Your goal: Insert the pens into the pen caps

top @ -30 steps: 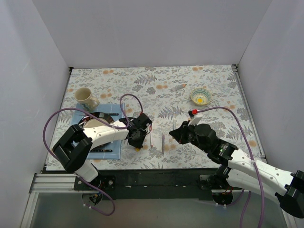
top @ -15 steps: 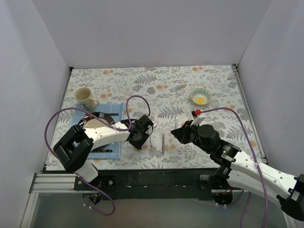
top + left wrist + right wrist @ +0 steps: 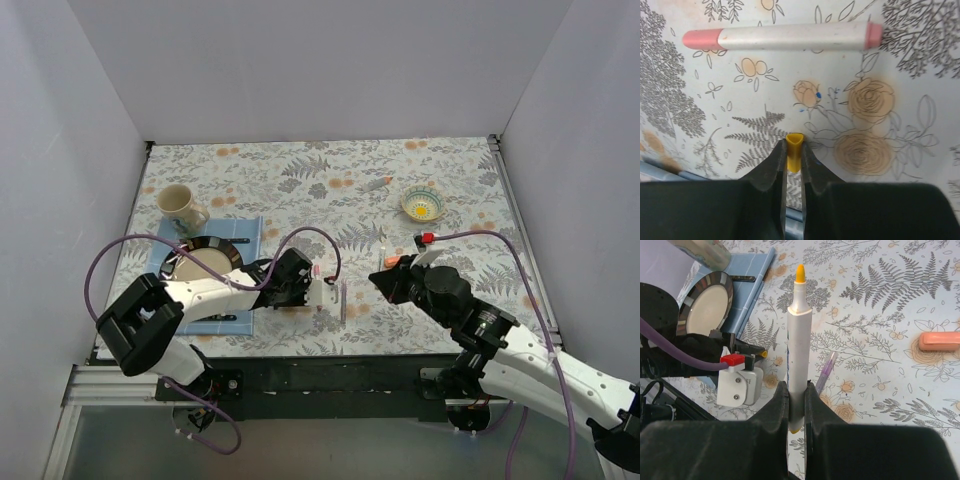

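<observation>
Two grippers hang by the near edge of the floral table (image 3: 300, 180), well apart from the white walls (image 3: 60, 150). The left gripper (image 3: 794, 160) pinches the yellow cap (image 3: 794, 144), and the right gripper (image 3: 796, 395) pinches the yellow-tipped pen (image 3: 799, 335).

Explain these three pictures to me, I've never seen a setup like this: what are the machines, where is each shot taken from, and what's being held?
These are two robot arms bolted at the near edge of a floral table. The wide picture comes from a fixed camera above and behind them, with the left arm on the left and the right arm on the right. The other two pictures come from a small camera on each wrist, looking out along the jaws. The left jaws pinch a yellow cap, and a white-pink pen lies on the table just beyond. The right jaws grip a white pen with a yellow-orange tip. Loose on the table are a purple pen and an orange cap. Also there: a mug, a plate and a small bowl.
</observation>
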Controlling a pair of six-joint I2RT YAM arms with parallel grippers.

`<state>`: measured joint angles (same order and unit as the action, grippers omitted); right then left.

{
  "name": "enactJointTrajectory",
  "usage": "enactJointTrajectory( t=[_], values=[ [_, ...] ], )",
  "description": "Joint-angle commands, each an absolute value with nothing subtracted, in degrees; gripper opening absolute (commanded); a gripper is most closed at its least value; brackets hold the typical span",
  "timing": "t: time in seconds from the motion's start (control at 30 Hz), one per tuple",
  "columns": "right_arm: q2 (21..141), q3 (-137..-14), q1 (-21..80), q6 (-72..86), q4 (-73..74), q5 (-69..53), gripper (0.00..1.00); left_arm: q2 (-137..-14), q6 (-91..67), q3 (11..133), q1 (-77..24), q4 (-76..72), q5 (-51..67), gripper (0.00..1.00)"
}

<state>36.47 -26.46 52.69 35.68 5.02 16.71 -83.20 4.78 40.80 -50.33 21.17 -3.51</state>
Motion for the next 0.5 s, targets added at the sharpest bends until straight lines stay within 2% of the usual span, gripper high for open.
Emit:
enactJointTrajectory(
  t=[0.0,0.1,0.13,0.33,0.37,0.4,0.43,0.47],
  values=[
    [33.5,-29.3,52.7,34.5,7.2,21.3,0.01,-85.1,21.5,41.8,-47.6,20.0,5.5,0.00],
    [32.0,-29.7,52.6,34.3,7.9,22.8,0.01,-85.9,21.9,43.5,-47.7,22.6,8.1,0.00],
    [31.5,-29.9,52.7,34.3,8.2,23.1,0.01,-85.9,21.5,43.7,-47.6,23.9,8.3,0.11],
    [30.8,-30.1,52.7,34.3,8.2,23.8,0.01,-82.5,19.7,43.2,-47.7,24.5,7.7,0.36],
    [30.8,-30.1,52.7,34.3,8.2,23.7,0.01,-81.8,18.6,43.2,-47.7,24.3,7.4,0.45],
    [30.8,-30.1,52.7,34.3,8.0,23.6,0.01,-80.3,17.9,43.2,-47.7,24.0,6.8,0.61],
    [31.0,-30.1,52.7,34.4,8.0,23.4,0.01,-79.5,17.0,43.6,-47.7,23.0,6.1,0.71],
    [31.1,-30.1,52.7,34.5,7.8,23.4,0.01,-78.7,15.8,43.9,-47.8,22.9,5.1,0.75]
  ],
)
